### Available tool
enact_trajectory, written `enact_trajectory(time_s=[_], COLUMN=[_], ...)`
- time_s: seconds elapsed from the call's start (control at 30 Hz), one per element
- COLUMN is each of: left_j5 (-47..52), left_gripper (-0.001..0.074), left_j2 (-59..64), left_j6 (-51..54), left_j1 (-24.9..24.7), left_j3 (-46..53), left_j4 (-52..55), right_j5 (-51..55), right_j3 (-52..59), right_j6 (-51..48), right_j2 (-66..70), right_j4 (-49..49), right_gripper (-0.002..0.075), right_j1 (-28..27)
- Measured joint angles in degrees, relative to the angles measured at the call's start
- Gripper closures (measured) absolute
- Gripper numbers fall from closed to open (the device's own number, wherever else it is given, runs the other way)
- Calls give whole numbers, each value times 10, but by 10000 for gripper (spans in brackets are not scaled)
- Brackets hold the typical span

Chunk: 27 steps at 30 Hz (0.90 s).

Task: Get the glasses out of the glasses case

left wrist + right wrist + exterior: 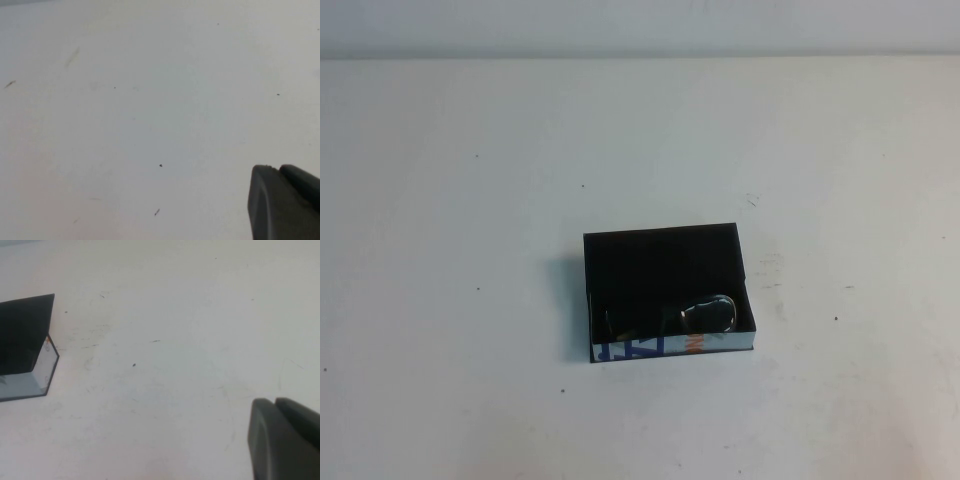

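Note:
The glasses case (650, 347) lies open at the middle of the white table, black inside, its white wall with blue lettering and an orange mark facing me. The dark-framed glasses (705, 314) lie inside it, along the near wall. One corner of the case shows in the right wrist view (27, 380). My right gripper (275, 401) is shut and empty, over bare table well off to the case's side. My left gripper (277, 167) is shut and empty over bare table; the case is out of its view. Neither arm shows in the high view.
The white table (470, 200) carries only small dark specks and faint scuff marks around the case. Its far edge meets a pale wall (640, 25) at the back.

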Motion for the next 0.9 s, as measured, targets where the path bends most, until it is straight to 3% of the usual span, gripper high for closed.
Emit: enact_trajectory(time_s=[0.6,0.9], left_j5=[0,0], left_gripper=[740,740], left_j2=[0,0], left_j6=[0,0], left_j1=[0,0], left_j3=[0,0], left_j4=[0,0], right_j5=[0,15], right_j3=[-2,-163], right_j6=[0,0], right_j2=[0,-1], right_j4=[28,43], right_gripper=[743,743], right_j1=[0,0])
